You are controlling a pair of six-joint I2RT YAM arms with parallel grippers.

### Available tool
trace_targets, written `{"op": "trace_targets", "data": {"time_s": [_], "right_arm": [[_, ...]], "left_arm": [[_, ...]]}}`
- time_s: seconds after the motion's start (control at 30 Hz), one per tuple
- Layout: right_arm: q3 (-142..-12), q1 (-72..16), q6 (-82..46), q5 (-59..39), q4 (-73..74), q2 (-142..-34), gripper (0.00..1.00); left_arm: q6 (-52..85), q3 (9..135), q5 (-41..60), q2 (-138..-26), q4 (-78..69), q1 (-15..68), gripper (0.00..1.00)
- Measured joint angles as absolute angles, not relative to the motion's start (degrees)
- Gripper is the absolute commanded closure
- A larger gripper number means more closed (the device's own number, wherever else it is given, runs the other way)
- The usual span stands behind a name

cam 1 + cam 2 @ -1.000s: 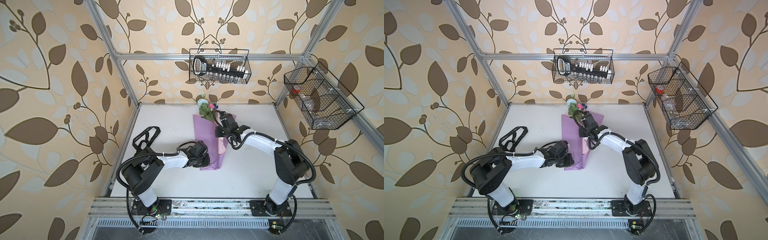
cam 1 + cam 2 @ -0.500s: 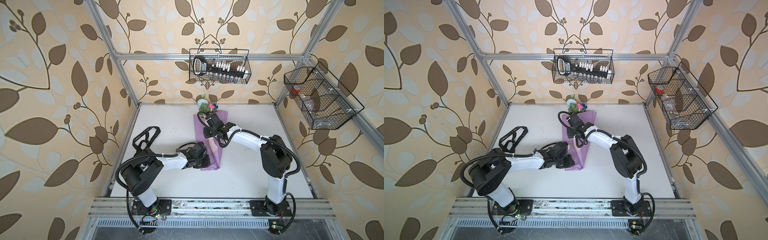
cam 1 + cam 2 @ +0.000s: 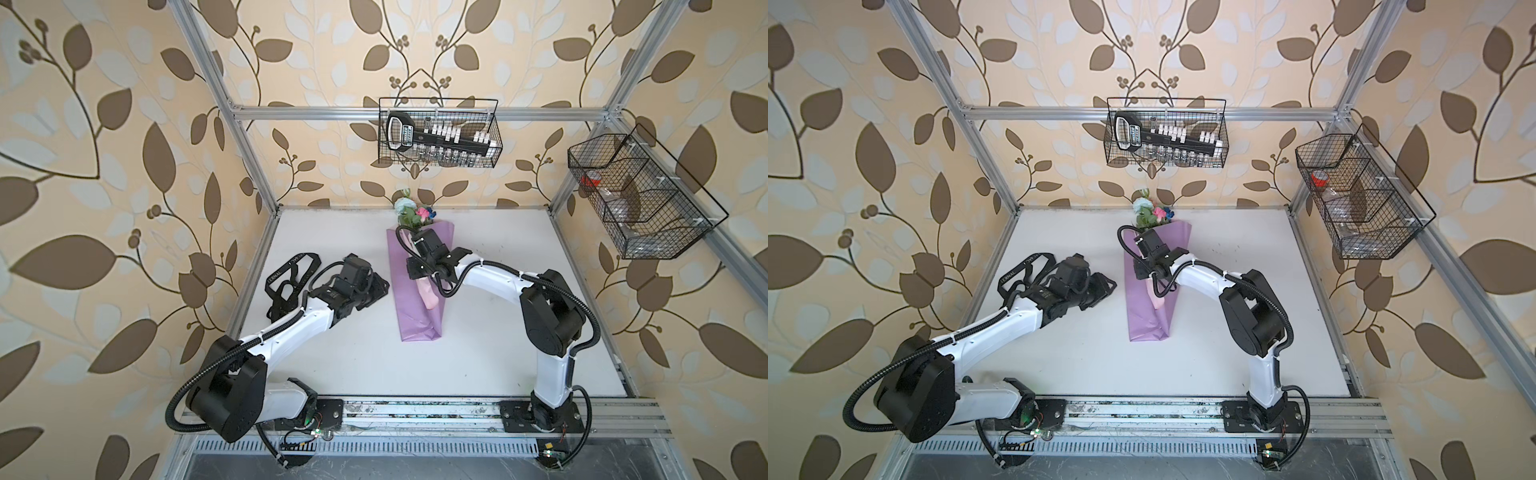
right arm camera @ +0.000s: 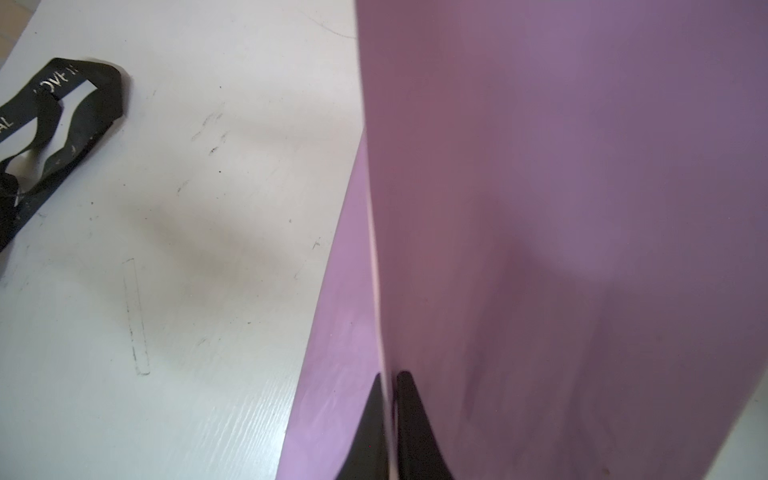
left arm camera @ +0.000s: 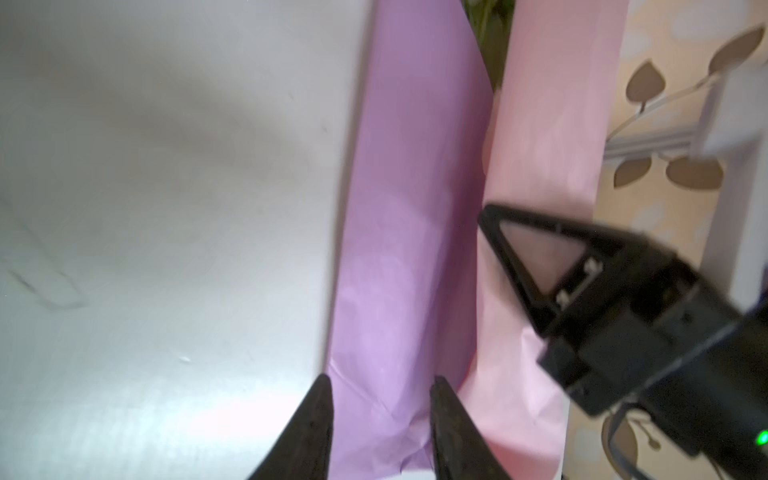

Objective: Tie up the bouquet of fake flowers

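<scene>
White tabletop [image 3: 353,365]; left claw [image 3: 381,287] now wider, farther from bouquet [image 3: 415,320].

The black ribbon [image 3: 275,276] carries white capital lettering; in both top views the run "ERNAL" can be read along one band of the ribbon [image 3: 1010,275], while the letters on the neighbouring loop are too small to make out; in the right wrist view the ribbon [image 4: 79,89] shows "OVE" on one fold and "AL" on another at the picture's edge. The black tool [image 3: 457,143] in the wire basket [image 3: 440,99] bears a pale label on its handle; its words cannot be read.
</scene>
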State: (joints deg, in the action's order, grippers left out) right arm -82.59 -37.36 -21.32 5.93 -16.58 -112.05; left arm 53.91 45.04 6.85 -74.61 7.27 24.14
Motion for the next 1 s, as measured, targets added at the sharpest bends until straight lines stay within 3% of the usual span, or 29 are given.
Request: {"op": "trace_targets", "data": {"time_s": [0.17, 0.3, 0.73, 0.87, 1.0], "right_arm": [[-81.19, -37.39, -21.30, 5.32, -13.87, -112.05, 0.91], [-80.99, -37.39, -21.28, 5.06, -12.47, -112.05, 0.91], [-80.97, -38.15, -20.71, 5.08, -10.85, -112.05, 0.91], [-80.97, -38.15, -20.64, 5.10, -10.83, -112.05, 0.91], [-80.97, -38.24, -20.47, 5.06, -10.83, -112.05, 0.88]], "left_arm": [[51.92, 55.77, 7.01, -81.62, 6.98, 20.12, 0.49], [49.28, 65.69, 8.84, -89.80, 3.33, 20.16, 0.40], [46.19, 82.37, 13.54, -109.25, 5.19, 20.16, 0.40], [45.28, 84.88, 13.52, -111.46, 7.05, 20.14, 0.47], [44.53, 88.16, 14.02, -113.93, 8.56, 20.14, 0.68]]}}
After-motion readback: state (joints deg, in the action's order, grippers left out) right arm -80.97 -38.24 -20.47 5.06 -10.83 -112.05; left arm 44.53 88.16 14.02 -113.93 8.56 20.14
